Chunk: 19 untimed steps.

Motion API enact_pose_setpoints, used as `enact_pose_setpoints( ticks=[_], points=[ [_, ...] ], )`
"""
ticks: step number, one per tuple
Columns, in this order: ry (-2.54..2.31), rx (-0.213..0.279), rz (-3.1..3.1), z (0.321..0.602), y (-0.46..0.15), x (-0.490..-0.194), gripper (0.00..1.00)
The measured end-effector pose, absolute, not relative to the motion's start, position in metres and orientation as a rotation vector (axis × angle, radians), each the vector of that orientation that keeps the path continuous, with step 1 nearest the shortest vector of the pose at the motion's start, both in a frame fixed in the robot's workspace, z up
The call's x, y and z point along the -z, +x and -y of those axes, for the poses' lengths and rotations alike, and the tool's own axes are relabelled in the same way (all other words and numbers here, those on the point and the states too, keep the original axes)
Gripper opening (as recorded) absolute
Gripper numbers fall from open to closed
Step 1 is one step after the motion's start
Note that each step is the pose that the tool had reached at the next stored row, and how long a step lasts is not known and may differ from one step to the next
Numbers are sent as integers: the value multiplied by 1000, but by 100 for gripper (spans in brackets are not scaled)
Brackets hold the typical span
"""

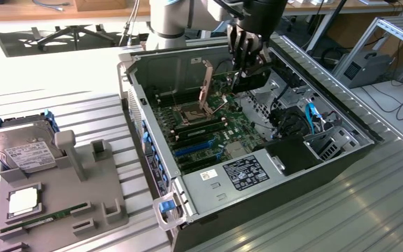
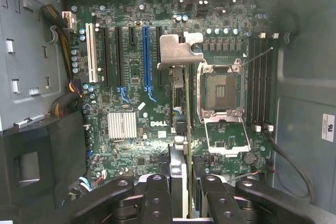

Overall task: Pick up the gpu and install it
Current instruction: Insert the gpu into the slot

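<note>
The gpu (image 1: pixel 255 80) is a dark card hanging above the open computer case, clamped in my gripper (image 1: pixel 247 65). In the wrist view the gpu (image 2: pixel 185 108) appears edge-on between the two black fingers (image 2: pixel 157 198), and its silver bracket (image 2: pixel 177 51) is at the far end. My gripper (image 2: pixel 184 200) is shut on the card. The card hovers over the motherboard (image 2: pixel 126 145), between the row of expansion slots, one of them blue (image 2: pixel 146 59), and the open CPU socket (image 2: pixel 218 90). It stands clear of the board.
The case walls (image 1: pixel 341 121) surround the motherboard, with cables and a drive cage toward the exterior view's right. A grey fixture (image 1: pixel 82 199) at the exterior view's left holds a hard drive (image 1: pixel 23 149), a CPU (image 1: pixel 23 199) and a green RAM stick (image 1: pixel 40 219).
</note>
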State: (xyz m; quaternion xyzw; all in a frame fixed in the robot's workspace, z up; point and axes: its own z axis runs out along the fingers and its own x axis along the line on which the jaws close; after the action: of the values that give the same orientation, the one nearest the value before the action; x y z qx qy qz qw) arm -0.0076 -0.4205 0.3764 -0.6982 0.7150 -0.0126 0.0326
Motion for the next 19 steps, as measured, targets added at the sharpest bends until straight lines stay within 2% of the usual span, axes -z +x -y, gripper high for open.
enact_pose_setpoints(
  ticks=[19],
  points=[
    [-2150,40,-2201,421,-8,-370,27]
  ],
)
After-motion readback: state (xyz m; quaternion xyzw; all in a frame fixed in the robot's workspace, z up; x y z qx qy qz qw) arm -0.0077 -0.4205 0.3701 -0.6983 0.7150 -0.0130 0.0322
